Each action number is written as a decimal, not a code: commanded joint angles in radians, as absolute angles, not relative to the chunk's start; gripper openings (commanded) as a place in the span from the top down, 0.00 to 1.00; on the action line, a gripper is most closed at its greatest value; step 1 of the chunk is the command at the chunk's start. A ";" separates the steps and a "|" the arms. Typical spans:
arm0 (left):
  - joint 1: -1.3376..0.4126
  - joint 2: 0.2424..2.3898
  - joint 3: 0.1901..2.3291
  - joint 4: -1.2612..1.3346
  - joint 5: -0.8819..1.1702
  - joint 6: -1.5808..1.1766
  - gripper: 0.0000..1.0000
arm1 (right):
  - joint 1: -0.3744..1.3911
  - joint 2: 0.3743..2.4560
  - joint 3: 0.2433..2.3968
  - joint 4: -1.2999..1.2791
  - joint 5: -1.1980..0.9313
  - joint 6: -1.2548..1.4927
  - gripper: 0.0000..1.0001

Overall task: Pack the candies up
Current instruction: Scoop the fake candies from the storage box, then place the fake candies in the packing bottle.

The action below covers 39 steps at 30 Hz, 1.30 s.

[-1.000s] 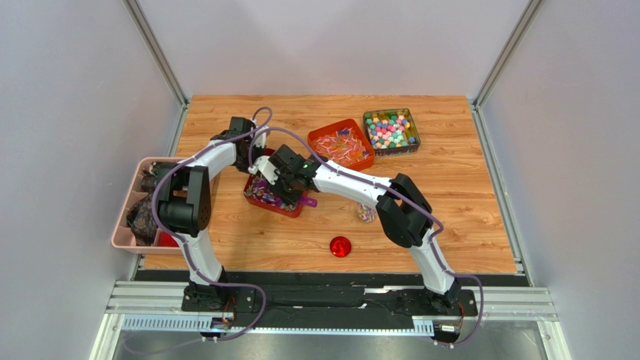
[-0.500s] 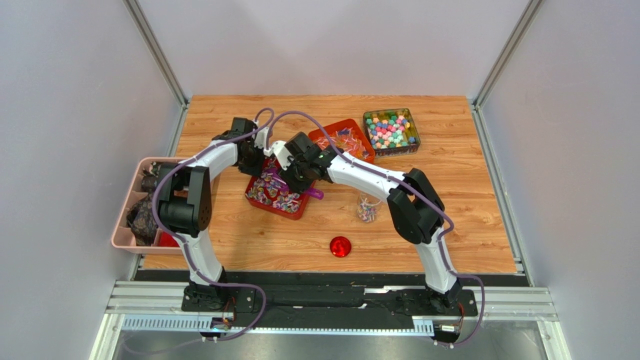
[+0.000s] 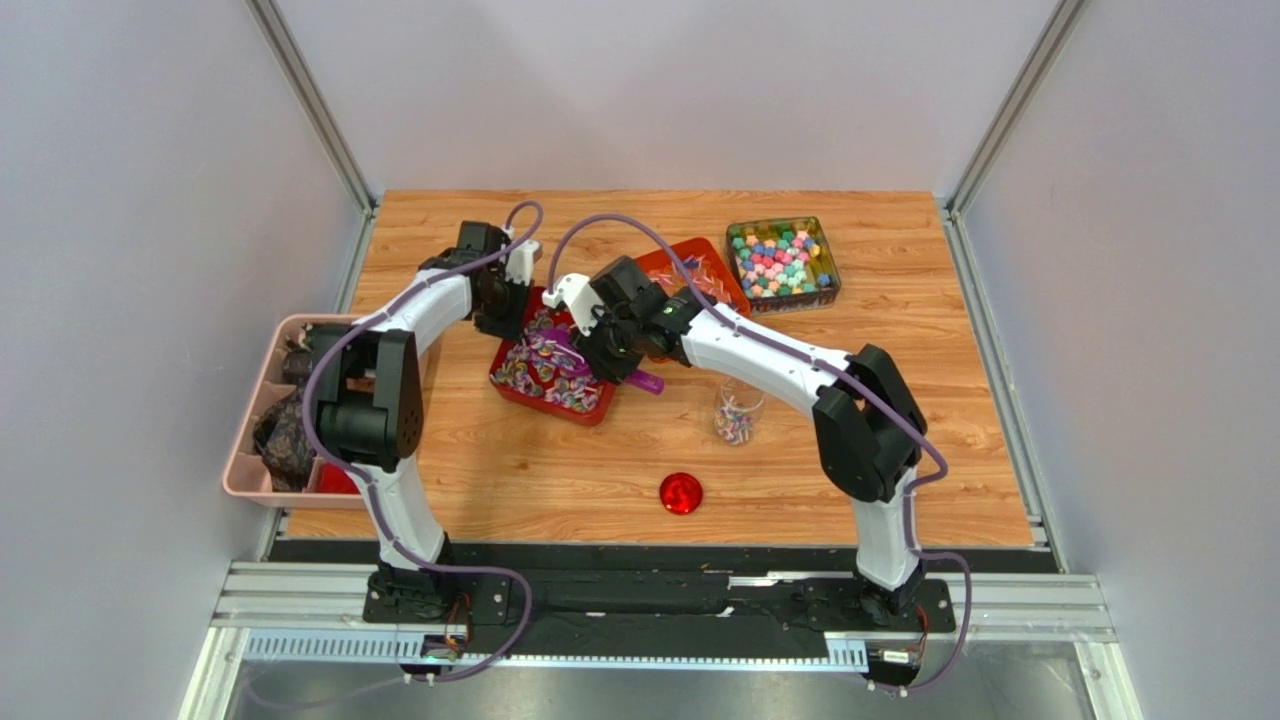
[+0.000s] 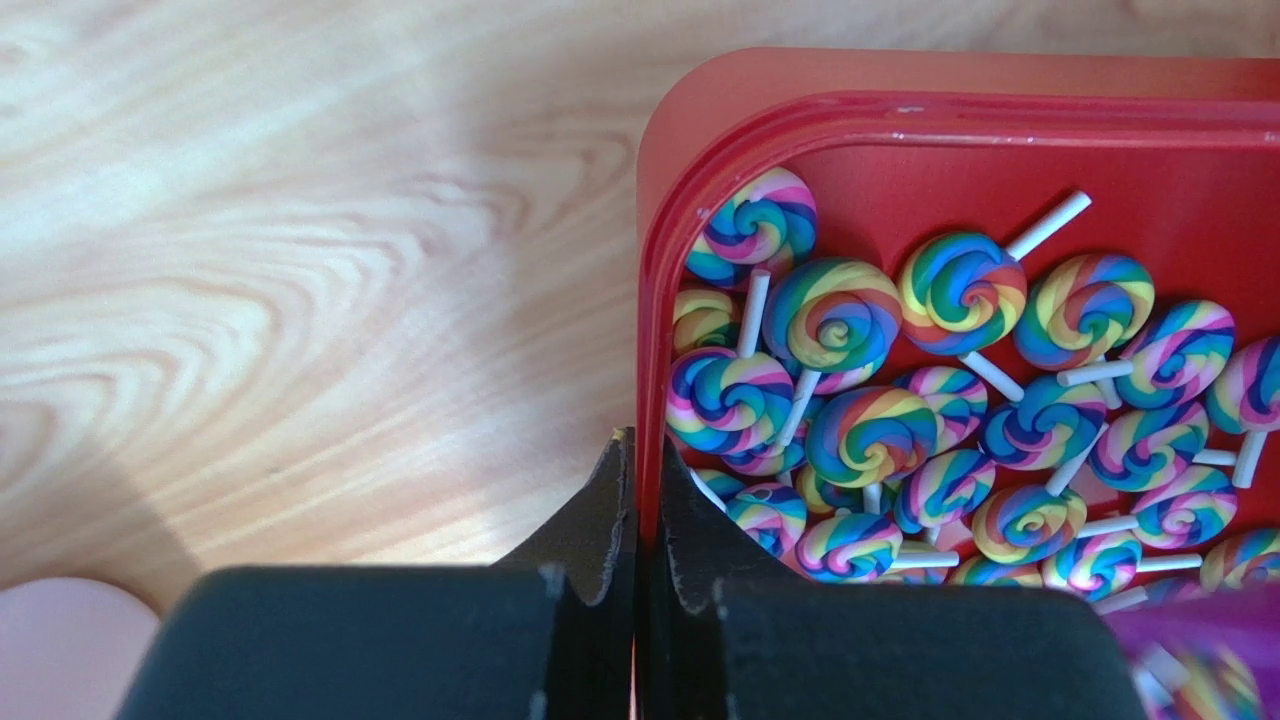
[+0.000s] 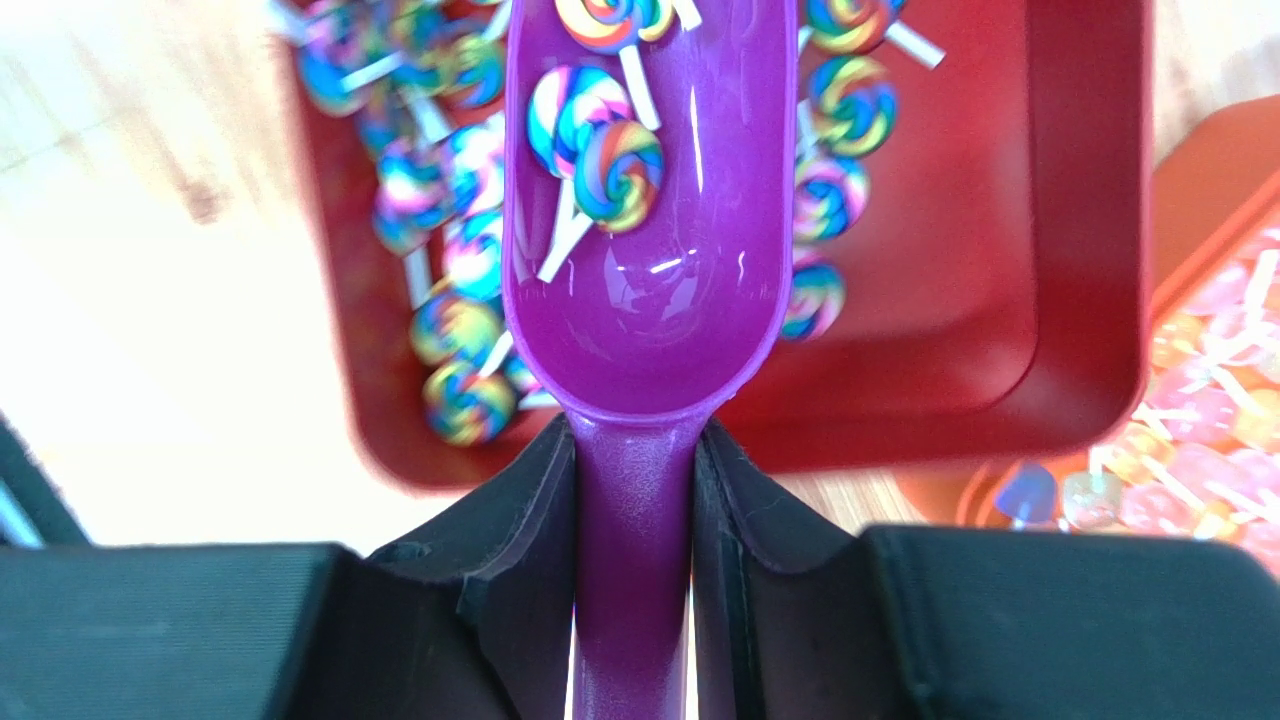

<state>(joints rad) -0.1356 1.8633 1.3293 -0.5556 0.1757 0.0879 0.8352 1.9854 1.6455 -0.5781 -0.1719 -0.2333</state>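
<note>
left gripper (image 4: 640,503): jaws closed tight on the left wall of the red tray (image 4: 655,225), one finger outside the wall and one inside, the wall pinched between them. right gripper (image 5: 634,477): jaws clamped on the handle of the purple scoop (image 5: 684,323), its bowl pointing away from the wrist and held over the tray. the swirl lollipops (image 4: 872,435) lie heaped in the tray against its left wall. a few more lollipops sit in the far part of the scoop bowl. in the top view the left arm rises from its base at the near left, with its elbow beside the pink bin (image 3: 241,455). its forearm runs far and right, with the wrist bent down at the tray's far left corner. the right arm stands up at the near right, elbow high. its long forearm is stretched left and far across the table (image 3: 932,420), ending above the tray's far right part. just right of the red tray is an orange tray (image 3: 730,288) of wrapped sweets. a box (image 3: 831,264) of round coloured sweets lies further right. a clear cup (image 3: 732,413) stands nearer, beneath the right forearm, its contents too small to make out. a red lid (image 3: 681,492) lies nearer again.
</note>
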 commanded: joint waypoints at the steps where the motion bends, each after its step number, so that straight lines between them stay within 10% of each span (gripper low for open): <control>1: -0.097 1.859 1.407 -0.554 0.248 0.064 1.00 | 0.831 1.853 1.606 -0.546 -0.187 -0.278 1.00; 28: -0.063 1.890 1.451 -0.627 0.264 0.121 1.00 | 0.543 1.362 1.493 -0.604 -0.394 -0.310 1.00; 39: -0.060 1.861 1.397 -0.623 0.291 0.161 1.00 | 0.491 1.289 1.526 -1.041 -0.290 -0.658 1.00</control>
<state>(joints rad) -0.0673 1.9198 1.3972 -0.6224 0.2153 0.1448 0.5106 1.3682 1.4990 -0.8528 -0.3233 -0.4908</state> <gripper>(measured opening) 0.017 0.308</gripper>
